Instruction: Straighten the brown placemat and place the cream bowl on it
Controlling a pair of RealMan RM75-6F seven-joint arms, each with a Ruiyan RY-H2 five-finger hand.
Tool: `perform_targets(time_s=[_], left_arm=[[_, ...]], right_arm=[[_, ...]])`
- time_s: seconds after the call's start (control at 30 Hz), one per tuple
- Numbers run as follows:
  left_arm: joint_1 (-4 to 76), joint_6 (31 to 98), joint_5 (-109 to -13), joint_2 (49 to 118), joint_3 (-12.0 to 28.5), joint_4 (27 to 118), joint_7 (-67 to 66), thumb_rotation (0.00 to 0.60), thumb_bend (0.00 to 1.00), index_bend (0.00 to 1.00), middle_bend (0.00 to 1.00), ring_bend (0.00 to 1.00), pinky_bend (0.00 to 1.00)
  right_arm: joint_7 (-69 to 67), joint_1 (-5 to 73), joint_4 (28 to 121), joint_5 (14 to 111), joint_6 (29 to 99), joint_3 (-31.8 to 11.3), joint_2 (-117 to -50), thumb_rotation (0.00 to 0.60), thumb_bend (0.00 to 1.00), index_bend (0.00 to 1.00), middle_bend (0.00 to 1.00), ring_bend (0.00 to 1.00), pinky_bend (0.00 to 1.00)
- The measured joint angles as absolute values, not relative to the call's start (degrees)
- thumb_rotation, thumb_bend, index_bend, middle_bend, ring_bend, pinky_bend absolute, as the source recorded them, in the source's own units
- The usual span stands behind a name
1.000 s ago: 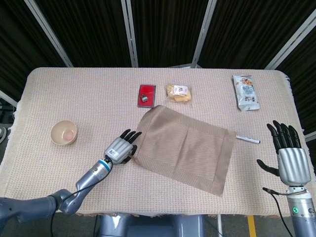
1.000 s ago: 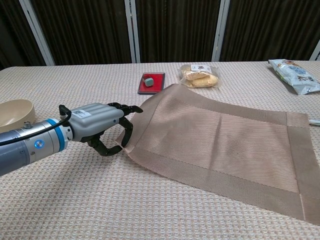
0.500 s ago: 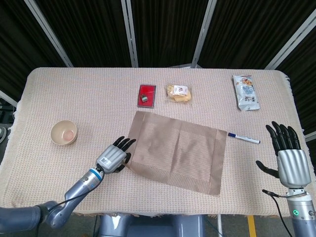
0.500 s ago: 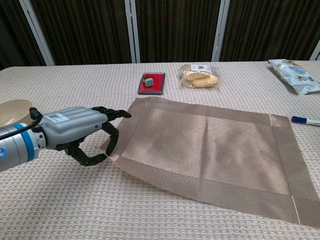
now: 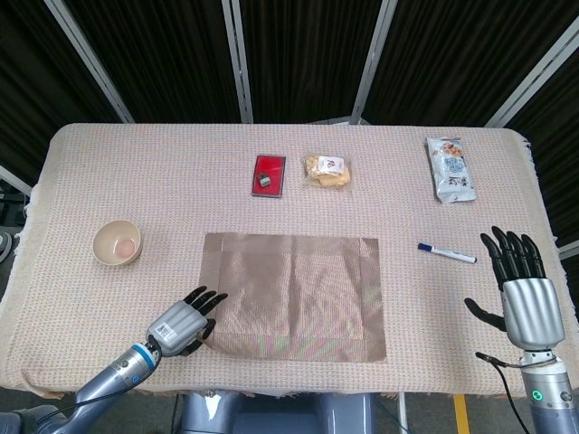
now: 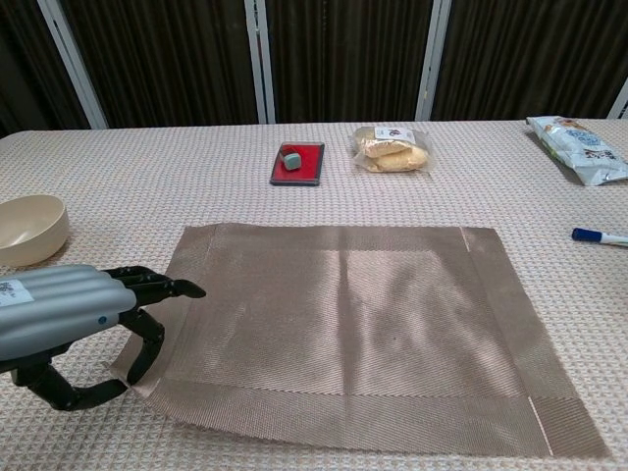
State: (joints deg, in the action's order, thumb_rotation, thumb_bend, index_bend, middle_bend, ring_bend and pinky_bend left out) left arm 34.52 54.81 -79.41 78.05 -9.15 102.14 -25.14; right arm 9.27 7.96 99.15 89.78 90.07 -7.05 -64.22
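A counter (image 5: pixel 109 172) draped in a beige woven cloth carries everything, and the largest thing on it is the brown woven rectangular placemat (image 5: pixel 294 294), which lies flat in the middle near the front edge with its sides running roughly parallel to the counter's; only its near-left corner is raised slightly where the left robot hand (image 6: pixel 69 319) pinches it between thumb and curled fingers. The mat looks thin, limp and light, so it would probably slide across the cloth when tugged by a corner or edge and buckle if pushed, which makes a pinch at a corner the sensible hold. The right robot hand (image 5: pixel 523 294) hovers at the counter's right edge, well apart from the mat, fingers spread and holding nothing. At the far right lies a white and blue printed snack packet (image 5: pixel 450 168), its lettering too small to read. The round cream bowl (image 5: pixel 117 243) sits upright to the left of the mat, apart from it; it appears rigid, smooth and possibly slippery, so it is best taken over the rim or cupped around the wall. Beyond the mat sit a clear bag of pale biscuits (image 5: pixel 327 170) with an illegible label, a small red tray (image 5: pixel 269 174) holding a grey object, and, to the right, a blue-capped white marker pen (image 5: pixel 447 253).
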Motion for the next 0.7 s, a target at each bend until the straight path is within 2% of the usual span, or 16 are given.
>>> perform_targets(time_s=[0.4, 0.53, 0.57, 0.63, 0.67, 0.7], left_arm=[[32.59, 54.83, -80.85, 76.74, -10.73, 101.86, -23.72, 0.600, 0.41, 0.68, 0.00, 0.00, 0.00], [32.13, 54.87, -81.57, 76.31, -11.03, 101.94, -23.13, 0.600, 0.38, 0.66, 0.00, 0.00, 0.00], [32.06, 54.91, -81.84, 76.24, -11.08, 101.95, -22.93, 0.600, 0.32, 0.63, 0.00, 0.00, 0.00], [31.94, 54.96, -82.48, 76.11, -11.19, 101.96, -22.34, 0.600, 0.13, 0.50, 0.00, 0.00, 0.00], [31.87, 54.97, -82.96, 76.01, -11.28, 101.94, -21.83, 0.600, 0.04, 0.37, 0.00, 0.00, 0.00], [31.84, 54.95, -83.31, 75.94, -11.35, 101.91, -21.38, 0.600, 0.00, 0.25, 0.00, 0.00, 0.00]], right_arm=[[9.38, 7.56, 99.64, 90.45, 90.64, -6.96, -64.08, 0.600, 0.00, 0.00, 0.00, 0.00, 0.00], [9.31, 7.46, 99.75, 90.67, 90.81, -6.95, -63.99, 0.600, 0.00, 0.00, 0.00, 0.00, 0.00], [9.27, 7.42, 99.82, 90.74, 90.89, -6.95, -63.95, 0.600, 0.00, 0.00, 0.00, 0.00, 0.00], [9.24, 7.35, 99.91, 90.90, 91.05, -6.94, -63.88, 0.600, 0.00, 0.00, 0.00, 0.00, 0.00], [9.23, 7.29, 99.99, 91.03, 91.18, -6.93, -63.84, 0.600, 0.00, 0.00, 0.00, 0.00, 0.00], [9.23, 7.25, 100.04, 91.13, 91.26, -6.91, -63.81, 0.600, 0.00, 0.00, 0.00, 0.00, 0.00]])
